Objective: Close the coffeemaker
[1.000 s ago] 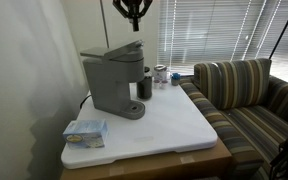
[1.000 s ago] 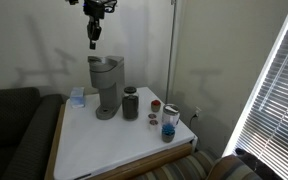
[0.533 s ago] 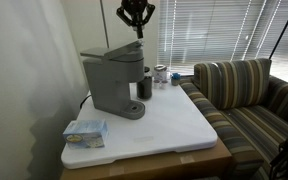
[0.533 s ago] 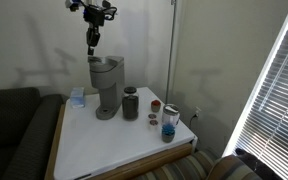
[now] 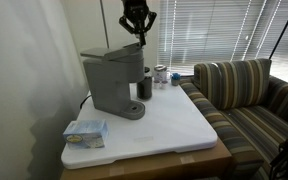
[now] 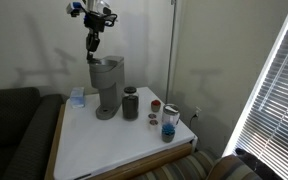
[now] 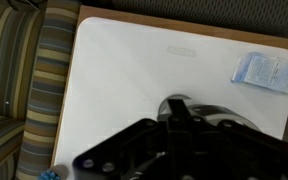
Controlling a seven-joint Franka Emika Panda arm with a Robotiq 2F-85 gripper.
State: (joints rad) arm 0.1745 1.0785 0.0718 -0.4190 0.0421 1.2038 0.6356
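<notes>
While the claw (image 5: 140,39) hangs just above the front edge of the coffeemaker (image 5: 112,82), its fingers look pressed together with nothing between them, which suits a push better than a grasp. The coffeemaker stands at the back of the white surface (image 5: 174,125), close to the wall, with a small dark jar (image 5: 144,87) just beside its round base. In an exterior view its lid (image 5: 119,50) sits tilted, the front end raised toward the claw, so the task looks not yet done.

To close it well, the claw should come down on the raised front of the lid, away from the hinge, where a light press turns it most easily. The push should go mostly straight down and follow the lid's arc a little toward the machine's body. A sideways shove could slide the tall machine or knock the jar. From the other side, the claw (image 6: 91,52) appears over the top of the coffeemaker (image 6: 106,85), with no visible gap between them. The wrist view shows mostly the claw's dark body over the surface (image 7: 134,60), so contact is better judged from outside.
</notes>
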